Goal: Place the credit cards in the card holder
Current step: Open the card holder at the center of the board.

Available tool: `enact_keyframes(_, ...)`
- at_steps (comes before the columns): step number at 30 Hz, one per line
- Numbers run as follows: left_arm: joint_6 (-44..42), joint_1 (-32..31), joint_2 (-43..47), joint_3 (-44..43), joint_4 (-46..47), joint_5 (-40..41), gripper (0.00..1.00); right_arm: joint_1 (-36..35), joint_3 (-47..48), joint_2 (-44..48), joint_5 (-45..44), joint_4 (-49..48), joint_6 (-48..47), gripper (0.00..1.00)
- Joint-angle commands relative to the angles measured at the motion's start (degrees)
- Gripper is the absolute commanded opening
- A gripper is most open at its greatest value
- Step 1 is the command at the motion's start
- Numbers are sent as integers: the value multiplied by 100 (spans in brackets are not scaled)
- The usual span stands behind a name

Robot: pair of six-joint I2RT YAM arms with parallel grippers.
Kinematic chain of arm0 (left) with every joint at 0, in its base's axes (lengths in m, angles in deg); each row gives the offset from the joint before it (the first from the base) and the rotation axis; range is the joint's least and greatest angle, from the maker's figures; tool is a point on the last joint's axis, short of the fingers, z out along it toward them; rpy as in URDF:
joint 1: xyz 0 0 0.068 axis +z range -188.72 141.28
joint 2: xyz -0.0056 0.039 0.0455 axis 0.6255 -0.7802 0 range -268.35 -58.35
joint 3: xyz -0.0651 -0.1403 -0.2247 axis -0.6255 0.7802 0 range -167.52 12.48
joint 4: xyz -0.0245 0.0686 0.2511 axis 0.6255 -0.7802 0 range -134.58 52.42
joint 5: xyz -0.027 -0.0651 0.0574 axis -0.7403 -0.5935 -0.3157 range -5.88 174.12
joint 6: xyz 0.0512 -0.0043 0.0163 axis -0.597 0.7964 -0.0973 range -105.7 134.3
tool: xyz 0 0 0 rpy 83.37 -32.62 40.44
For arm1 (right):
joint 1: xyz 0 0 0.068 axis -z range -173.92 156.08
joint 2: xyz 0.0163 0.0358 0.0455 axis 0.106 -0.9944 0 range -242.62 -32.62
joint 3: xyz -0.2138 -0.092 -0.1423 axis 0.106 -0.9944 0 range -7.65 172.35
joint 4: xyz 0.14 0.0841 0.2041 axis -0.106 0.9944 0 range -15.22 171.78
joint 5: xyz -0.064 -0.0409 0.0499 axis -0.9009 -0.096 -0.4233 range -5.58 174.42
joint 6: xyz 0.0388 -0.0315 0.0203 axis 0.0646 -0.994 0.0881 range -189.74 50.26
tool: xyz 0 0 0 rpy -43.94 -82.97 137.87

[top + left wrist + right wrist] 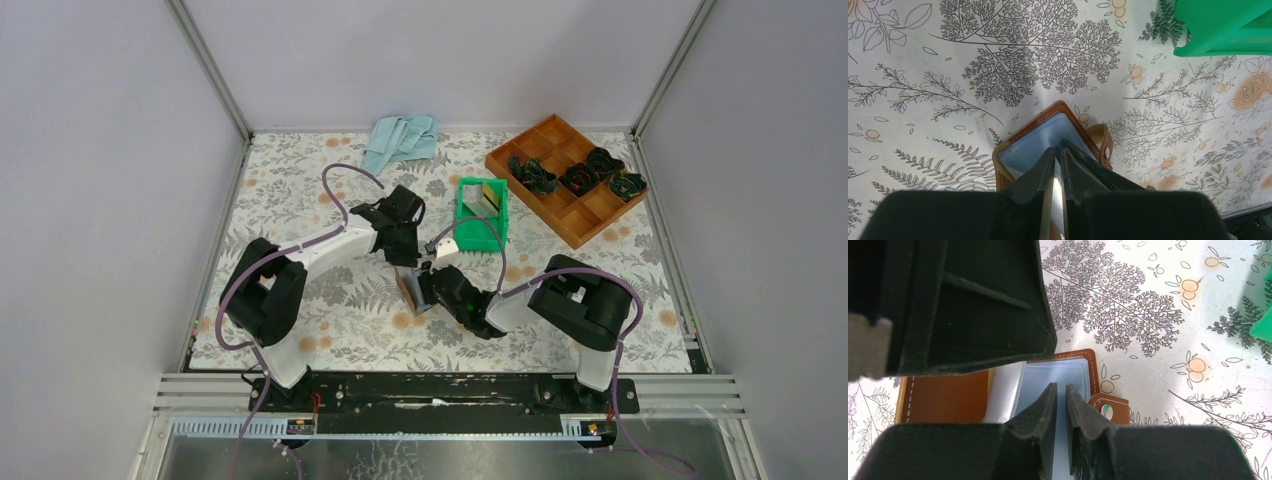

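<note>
Your left gripper and right gripper sit nearly pressed together, whether pinching anything I cannot tell, over the open brown leather card holder at lower centre of each wrist view, spread left to right, snap tab rightward; it looks light and floppy, so grip its stitched edge.

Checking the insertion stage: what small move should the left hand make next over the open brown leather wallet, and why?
Probably close the left hand on the thin pale sheet between its fingers, then ease it downward. The square brown leather card holder is open right below, with its clear sleeves exposed.
</note>
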Motion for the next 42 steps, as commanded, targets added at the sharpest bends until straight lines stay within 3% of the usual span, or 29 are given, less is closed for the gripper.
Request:
enact_keyframes(1,-156,29,81,-115,-202,-127,14,-82,-54,-138,-199,153,-119,19)
enact_keyframes(17,-317,23,455,-43,-571,-105,11,-85,0,-203,-190,224,-104,19)
enact_keyframes(33,-385,28,1024,627,-688,-81,10,-94,38,-231,-181,273,-112,19)
enact_keyframes(42,-236,30,1011,197,-574,589,12,-121,46,-218,-207,285,-127,19)
